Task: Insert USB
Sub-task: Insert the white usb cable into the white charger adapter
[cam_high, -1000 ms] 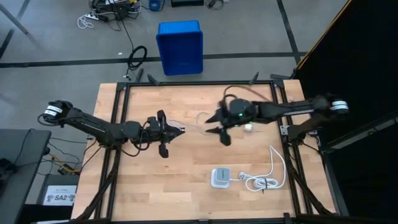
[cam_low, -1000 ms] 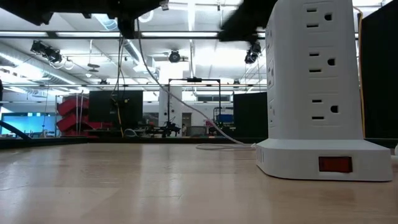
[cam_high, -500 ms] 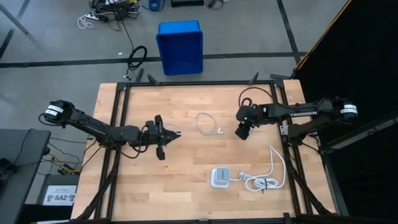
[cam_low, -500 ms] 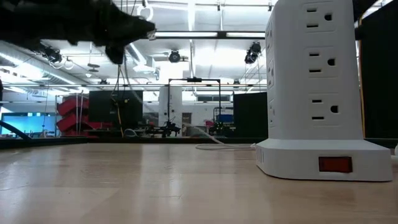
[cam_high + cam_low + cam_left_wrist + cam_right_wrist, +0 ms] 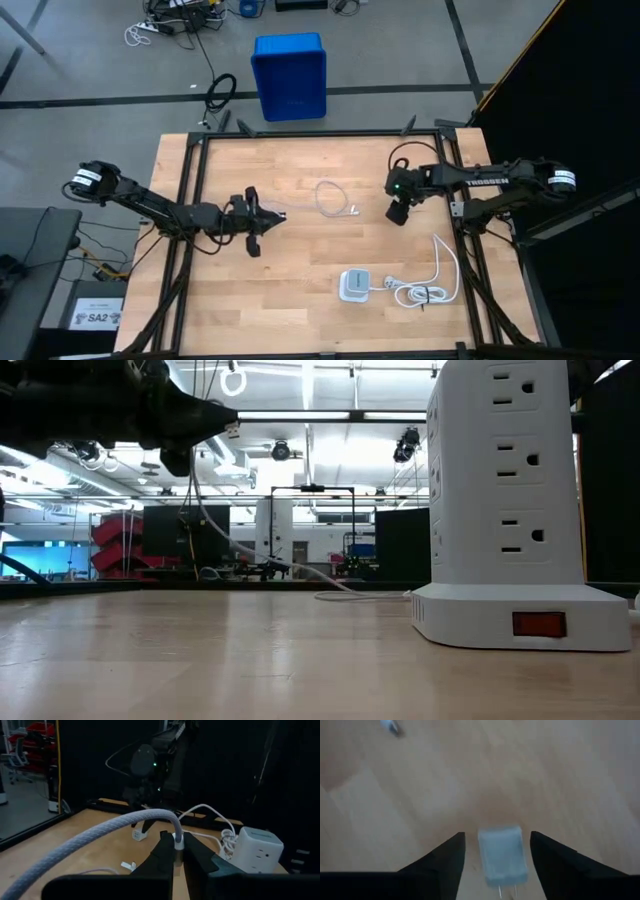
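The USB cable [image 5: 322,195] lies in a loose loop at mid-table, with its free plug [image 5: 353,211] resting on the wood. My left gripper [image 5: 268,217] is left of the loop and shut on the cable's other end [image 5: 177,841]. In the low view that gripper [image 5: 190,420] is raised, and the cable [image 5: 205,510] hangs from it to the table. My right gripper [image 5: 398,214] hovers at the right and is open. The small white cube [image 5: 502,854] lies between its fingers with a gap on each side. My left gripper pinches the cable's white plug end [image 5: 177,840] between its two fingertips, which are level and point toward the table's right. This end is lifted clear. The braided cable [image 5: 115,827] arcs up and back from the fingers, then hangs slack to the table.
A white power tower [image 5: 352,285] stands near the front edge, with its thick bundled cord [image 5: 420,292] to its right. It fills the right of the low view [image 5: 505,500]. A blue bin [image 5: 290,75] sits on the floor beyond the far edge. The cable's loop and free plug lie between the arms.
My right gripper has moved from the cable at mid-table toward the right edge and now stands over the white cube. The cable still runs from my left gripper down to a loop on the table. My left gripper has drawn slightly toward the left edge, still holding its end.
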Available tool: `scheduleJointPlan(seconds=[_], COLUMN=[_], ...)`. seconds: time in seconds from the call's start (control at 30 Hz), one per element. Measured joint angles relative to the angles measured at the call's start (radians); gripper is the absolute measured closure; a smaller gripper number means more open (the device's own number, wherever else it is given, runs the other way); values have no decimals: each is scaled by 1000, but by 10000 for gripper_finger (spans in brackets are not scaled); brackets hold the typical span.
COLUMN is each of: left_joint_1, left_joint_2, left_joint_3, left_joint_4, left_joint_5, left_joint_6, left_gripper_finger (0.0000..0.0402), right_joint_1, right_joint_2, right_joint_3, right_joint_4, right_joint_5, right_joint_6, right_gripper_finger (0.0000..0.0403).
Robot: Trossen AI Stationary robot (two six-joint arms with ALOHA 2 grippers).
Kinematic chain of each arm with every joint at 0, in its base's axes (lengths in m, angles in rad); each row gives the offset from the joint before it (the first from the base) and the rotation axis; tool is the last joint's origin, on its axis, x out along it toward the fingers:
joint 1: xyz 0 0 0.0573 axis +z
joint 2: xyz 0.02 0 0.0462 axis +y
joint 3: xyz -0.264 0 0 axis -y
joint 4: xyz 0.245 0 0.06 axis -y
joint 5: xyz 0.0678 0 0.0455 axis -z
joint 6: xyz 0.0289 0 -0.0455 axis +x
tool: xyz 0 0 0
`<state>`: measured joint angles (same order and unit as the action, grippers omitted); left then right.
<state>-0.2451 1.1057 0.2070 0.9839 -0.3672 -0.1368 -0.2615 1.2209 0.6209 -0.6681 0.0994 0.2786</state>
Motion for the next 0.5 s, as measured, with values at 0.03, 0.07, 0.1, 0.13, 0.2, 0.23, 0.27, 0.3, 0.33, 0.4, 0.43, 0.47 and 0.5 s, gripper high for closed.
scheduleJointPlan(seconds=[0.03,0.07,0.1,0.13,0.2,0.23,0.27,0.3,0.33,0.4,0.43,0.47,0.5], left_joint_1=[0,0,0,0,0,0,0,0,0,0,0,0,0], left_joint_2=[0,0,0,0,0,0,0,0,0,0,0,0,0], left_joint_3=[0,0,0,0,0,0,0,0,0,0,0,0,0], left_joint_4=[-4,-9,-14,-16,-19,-18,-18,-18,-18,-18,-16,-16,-15], left_joint_5=[0,0,1,1,1,1,2,2,3,3,3,3,3], left_joint_6=[0,0,1,1,1,1,1,1,1,1,0,-1,-1], left_gripper_finger=[401,401,401,401,401,401,401,401,401,401,401,401,401], right_joint_1=[3,5,5,5,4,4,4,4,4,3,3,3,3], right_joint_2=[0,0,0,0,4,5,8,15,22,47,64,81,99], right_joint_3=[0,0,0,0,0,-1,-6,-12,-22,-41,-46,-50,-51], right_joint_4=[-15,-24,-28,-31,-30,-28,-20,-10,-3,15,31,45,47], right_joint_5=[1,0,0,0,1,1,1,1,1,0,-2,-2,-7], right_joint_6=[-2,-2,2,5,5,6,6,6,6,6,7,7,9], right_gripper_finger=[187,180,173,166,158,156,157,160,164,176,183,190,200])
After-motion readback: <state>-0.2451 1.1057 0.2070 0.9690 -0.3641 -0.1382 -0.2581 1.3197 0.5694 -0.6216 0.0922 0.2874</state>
